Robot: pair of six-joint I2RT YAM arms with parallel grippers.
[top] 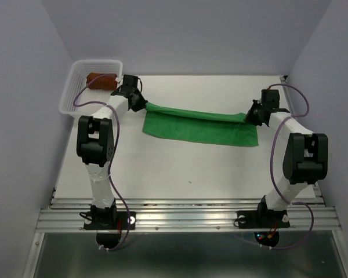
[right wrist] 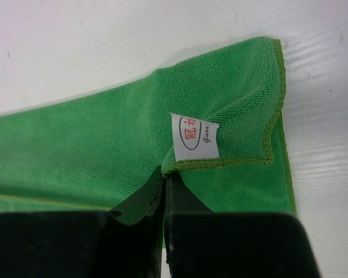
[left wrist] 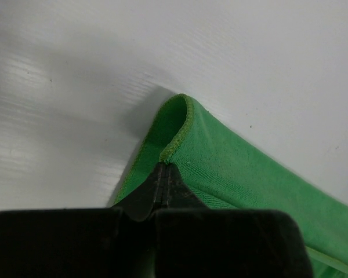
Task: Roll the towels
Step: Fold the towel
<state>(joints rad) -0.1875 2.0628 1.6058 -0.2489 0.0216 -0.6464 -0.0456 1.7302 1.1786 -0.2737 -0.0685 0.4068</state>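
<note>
A bright green towel (top: 200, 126) lies stretched across the middle of the table, its far edge lifted and folded over. My left gripper (top: 144, 104) is shut on the towel's far left corner; the left wrist view shows the hemmed edge (left wrist: 177, 136) curling up out of the closed jaws (left wrist: 164, 167). My right gripper (top: 249, 116) is shut on the far right corner, where a white label (right wrist: 194, 138) sits just past the fingertips (right wrist: 164, 174). A rust-brown towel (top: 101, 80) lies rolled inside the basket.
A white mesh basket (top: 75, 92) stands at the table's far left corner, close behind the left arm. Grey walls enclose the table on three sides. A metal rail (top: 185, 217) runs along the near edge by the arm bases.
</note>
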